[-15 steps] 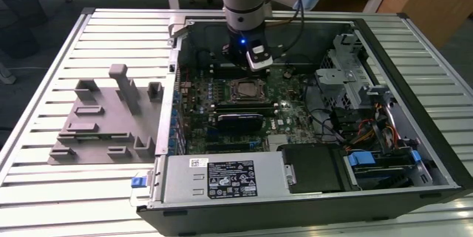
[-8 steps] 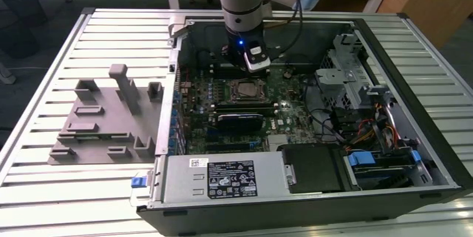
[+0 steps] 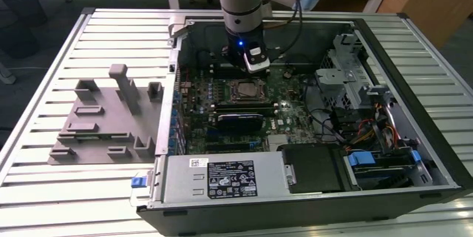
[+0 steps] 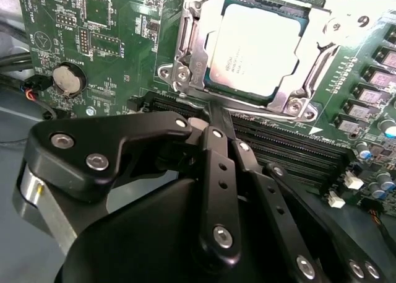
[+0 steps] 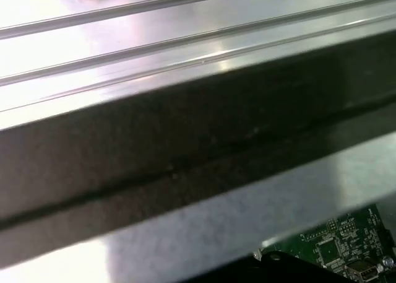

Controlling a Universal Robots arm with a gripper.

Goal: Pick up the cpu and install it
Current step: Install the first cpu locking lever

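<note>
Cpu (image 4: 257,44) already sits in the motherboard socket (image 4: 185,54), frame closed. Gripper (image 4: 216,119) hangs just beside it, fingers pressed together, holding nothing. You judge: install step nearly done; frame already down over cpu.

Ahead of jaws: cpu (image 4: 257,44) seated in metal frame (image 4: 185,54), nothing above it.
Just below jaws: memory slots (image 4: 291,143).
Behind: case wall (image 5: 185,147) close.
</note>
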